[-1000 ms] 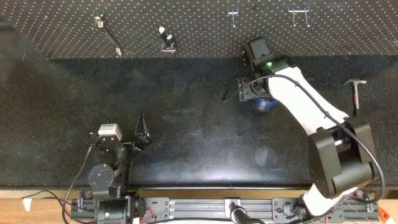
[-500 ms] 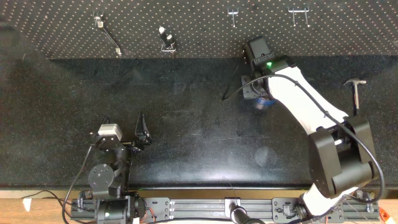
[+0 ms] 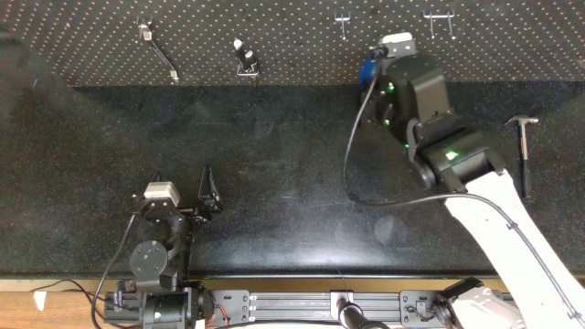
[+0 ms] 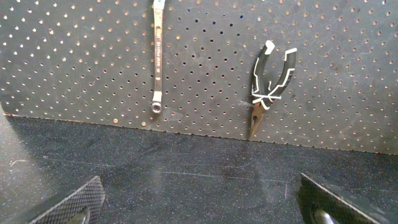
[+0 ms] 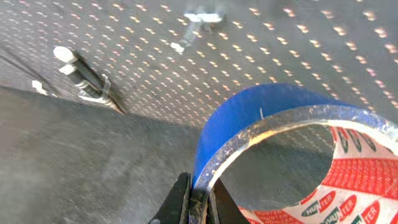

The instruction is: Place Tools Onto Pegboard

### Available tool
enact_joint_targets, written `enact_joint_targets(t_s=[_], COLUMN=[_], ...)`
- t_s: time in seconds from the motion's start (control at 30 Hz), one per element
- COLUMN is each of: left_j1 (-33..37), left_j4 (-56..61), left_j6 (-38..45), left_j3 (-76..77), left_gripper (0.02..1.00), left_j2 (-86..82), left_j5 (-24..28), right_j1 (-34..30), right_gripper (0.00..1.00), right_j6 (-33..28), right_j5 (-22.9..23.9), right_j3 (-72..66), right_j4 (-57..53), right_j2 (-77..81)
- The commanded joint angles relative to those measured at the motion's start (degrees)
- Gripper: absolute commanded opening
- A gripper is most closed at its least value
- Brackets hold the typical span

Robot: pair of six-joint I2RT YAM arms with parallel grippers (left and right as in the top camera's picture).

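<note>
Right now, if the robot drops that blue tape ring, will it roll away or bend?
The tape roll is a round hoop, so it would probably roll if it landed on edge. It looks round though the right gripper pinches just one wall, so it's likely stiff and fairly light.

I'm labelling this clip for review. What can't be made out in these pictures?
Tape roll: cut off by the right wrist view's edge; mostly under the right arm in the top view.
Right claw: hidden under its arm, top view.
Hook: blurred in the right wrist view; its gap to the roll is unclear.
Left claw: cut off by the left wrist view's edge.
</note>
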Motion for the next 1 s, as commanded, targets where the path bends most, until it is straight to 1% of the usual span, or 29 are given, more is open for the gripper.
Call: enact_joint_targets(t_s=[0.03, 0.1, 0.17, 0.3, 0.37, 0.63, 0.8, 0.93, 1.0], left_j1=[-0.28, -0.28, -0.28, -0.28, -0.28, -0.28, -0.28, -0.28, -0.28], left_j4=[-0.44, -0.44, -0.44, -0.44, -0.44, -0.44, -0.44, -0.44, -0.44], left_j6=[0.72, 0.72, 0.72, 0.72, 0.72, 0.72, 0.72, 0.72, 0.72], left_j3=[-0.09, -0.09, -0.09, -0.09, -0.09, -0.09, -0.09, -0.09, -0.09], left_gripper=[0.996, 0.996, 0.996, 0.996, 0.996, 0.996, 0.996, 0.996, 0.996], left_j2=[-0.55, -0.55, -0.55, -0.55, -0.55, -0.55, -0.55, -0.55, -0.55], left_j5=[0.42, 0.42, 0.42, 0.42, 0.42, 0.42, 0.42, 0.42, 0.42], right_j1=[4.15, 6.08, 6.97, 7.08, 7.1, 7.08, 7.19, 7.19, 7.19], right_gripper=[0.075, 0.075, 0.075, 0.08, 0.08, 0.08, 0.075, 0.075, 0.075], right_j6=[-3.56, -9.33, -12.35, -13.14, -14.62, -15.26, -15.21, -15.28, -15.52], right_j5=[4.94, 5.73, 6.14, 7.43, 7.41, 7.52, 11.89, 13.42, 13.44], right_j3=[-0.2, -0.2, -0.2, -0.2, -0.2, -0.2, -0.2, -0.2, -0.17], right_j4=[5.49, 8.61, 10.29, 13.0, 15.23, 23.52, 26.03, 27.61, 29.44], right_j2=[-0.15, 0.15, 0.33, 1.84, 3.76, 11.78, 14.29, 15.63, 16.74])
